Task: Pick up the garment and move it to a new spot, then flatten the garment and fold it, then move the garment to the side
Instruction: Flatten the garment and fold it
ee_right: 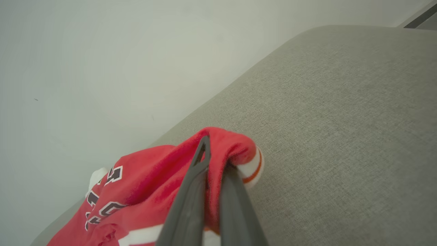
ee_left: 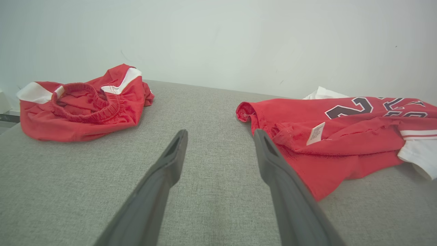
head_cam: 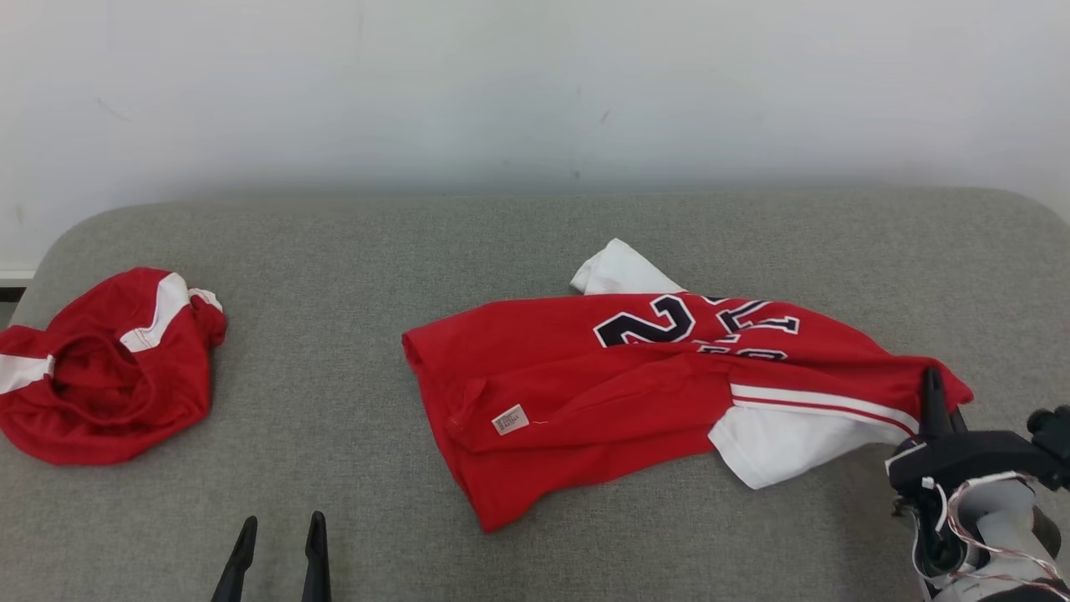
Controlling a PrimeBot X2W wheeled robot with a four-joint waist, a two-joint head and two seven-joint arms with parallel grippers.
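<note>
A red jersey (head_cam: 619, 393) with white sleeves and dark numbers lies crumpled across the middle and right of the grey cushioned surface (head_cam: 351, 251). My right gripper (head_cam: 934, 391) is shut on the jersey's right end, at the shoulder by the striped sleeve band; in the right wrist view the red cloth (ee_right: 225, 143) is pinched between the fingers (ee_right: 191, 191) and bunched over their tips. My left gripper (head_cam: 280, 533) stands open near the front edge, left of the jersey's hem (ee_left: 300, 171), with nothing between its fingers (ee_left: 160, 184).
A second red garment (head_cam: 104, 364) with white panels and an elastic waistband lies bunched at the far left, also seen in the left wrist view (ee_left: 82, 102). A pale wall (head_cam: 535, 92) runs behind the surface. Bare grey fabric lies between the two garments.
</note>
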